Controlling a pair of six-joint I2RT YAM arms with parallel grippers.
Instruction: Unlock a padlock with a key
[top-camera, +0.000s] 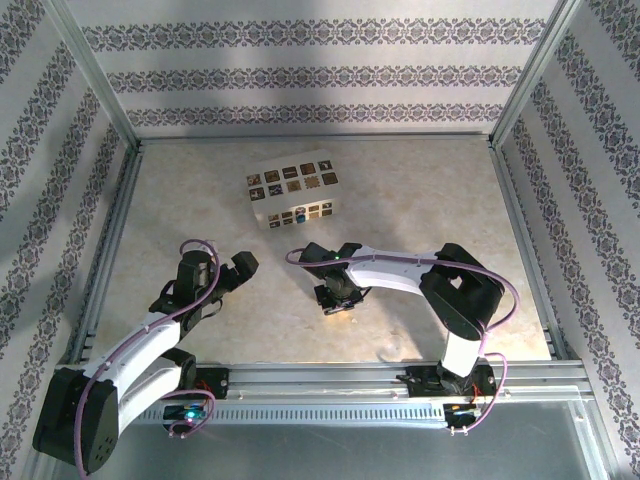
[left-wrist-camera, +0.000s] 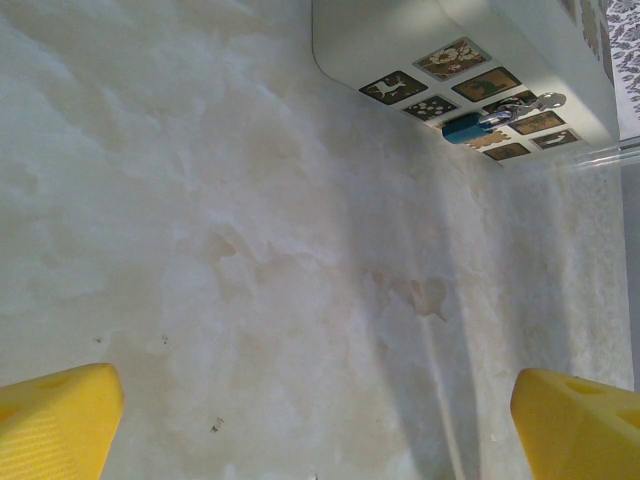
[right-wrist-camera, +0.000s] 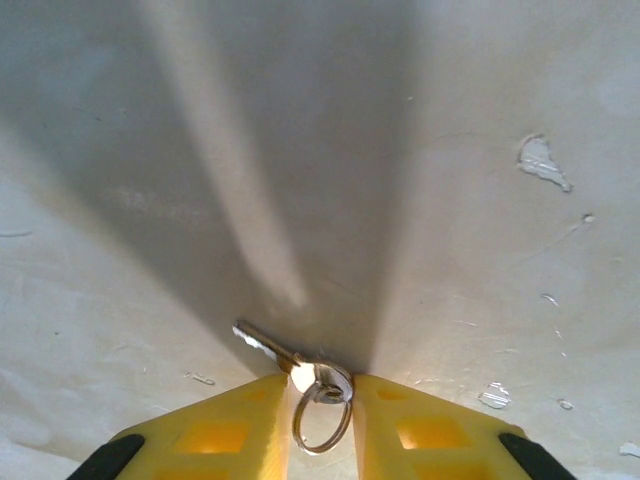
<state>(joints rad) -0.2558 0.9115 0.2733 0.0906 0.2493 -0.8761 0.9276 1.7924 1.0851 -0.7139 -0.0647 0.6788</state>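
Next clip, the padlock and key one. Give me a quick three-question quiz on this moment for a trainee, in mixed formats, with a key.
1. True or false: the left tool is open and holds nothing.
2. Where is the padlock? A) against a patterned face of the box; B) flat on the table beside the left arm; C) between the right tool's fingers.
3. Fill in: the key, with a ring through its head, lies on the table with its head between the fingers of the ___ tool.

Key: 1 true; 2 A; 3 the right tool.
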